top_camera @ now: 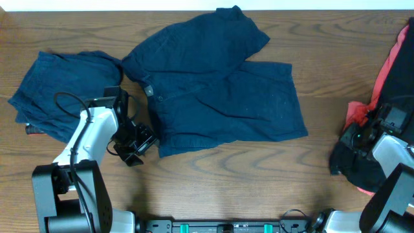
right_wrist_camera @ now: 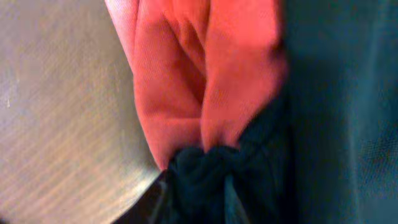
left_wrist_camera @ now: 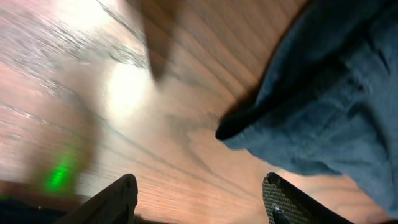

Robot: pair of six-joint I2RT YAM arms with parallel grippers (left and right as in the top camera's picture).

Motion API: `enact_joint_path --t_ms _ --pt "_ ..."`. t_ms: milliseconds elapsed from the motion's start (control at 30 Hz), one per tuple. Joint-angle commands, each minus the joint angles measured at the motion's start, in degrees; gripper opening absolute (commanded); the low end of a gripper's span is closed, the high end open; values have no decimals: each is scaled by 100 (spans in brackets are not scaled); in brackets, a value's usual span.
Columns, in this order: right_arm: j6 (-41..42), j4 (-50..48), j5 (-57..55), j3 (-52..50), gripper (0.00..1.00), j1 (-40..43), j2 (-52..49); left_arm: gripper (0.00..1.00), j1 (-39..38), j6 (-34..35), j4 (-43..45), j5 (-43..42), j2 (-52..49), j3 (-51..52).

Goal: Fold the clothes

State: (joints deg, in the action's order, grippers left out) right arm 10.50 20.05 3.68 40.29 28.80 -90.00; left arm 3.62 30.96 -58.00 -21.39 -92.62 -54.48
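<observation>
Navy-blue shorts (top_camera: 220, 90) lie spread on the middle of the table, waistband to the left, one leg folded over toward the back. A second navy garment (top_camera: 58, 90) lies folded at the left. My left gripper (top_camera: 138, 150) is open and empty, low over the wood just left of the shorts' front-left corner; in the left wrist view (left_wrist_camera: 199, 199) the shorts' edge (left_wrist_camera: 323, 106) is at upper right. My right gripper (top_camera: 359, 134) is at a pile of black (top_camera: 349, 162) and coral-red (top_camera: 388, 71) clothes, opening at bunched black fabric (right_wrist_camera: 205, 180) below the coral-red cloth (right_wrist_camera: 186, 81).
The table is brown wood (top_camera: 226, 188). The pile of clothes at the right runs off the table's right edge. The arm bases stand at the front edge, left (top_camera: 65, 194) and right (top_camera: 394, 194).
</observation>
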Motion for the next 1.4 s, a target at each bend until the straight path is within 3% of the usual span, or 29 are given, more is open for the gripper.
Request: enact_joint_path --t_ms 0,100,200,500,633,833,867,900,1200,1367 --pt "326 -280 -973 -168 34 144 -549 66 -195 -138 -31 -411 59 26" --pt "673 -387 -1401 -55 45 310 -535 74 -431 -94 -35 -756 59 39" --pt "656 -376 -1128 304 53 496 -483 78 -728 205 2 -866 57 131" --pt "-278 636 820 1351 64 -26 269 78 -1517 1300 1510 -986 57 1003" --pt "-459 1261 1255 1364 68 -570 678 76 -1547 1506 2144 -286 57 1220" --pt "-271 2157 1263 1165 75 -1292 726 62 -1550 1497 2588 850 57 1220" --pt "-107 2166 1266 1064 91 -1366 726 59 -1550 1491 2636 968 57 1220" --pt "208 2184 1263 951 99 -1429 726 54 -1550 1386 2717 1084 59 1220" --pt "2288 1443 1263 11 99 -1731 726 10 -1556 848 2763 1394 59 1220" --pt "3261 605 1591 -511 99 -2103 726 6 -1561 846 2546 1397 59 1220"
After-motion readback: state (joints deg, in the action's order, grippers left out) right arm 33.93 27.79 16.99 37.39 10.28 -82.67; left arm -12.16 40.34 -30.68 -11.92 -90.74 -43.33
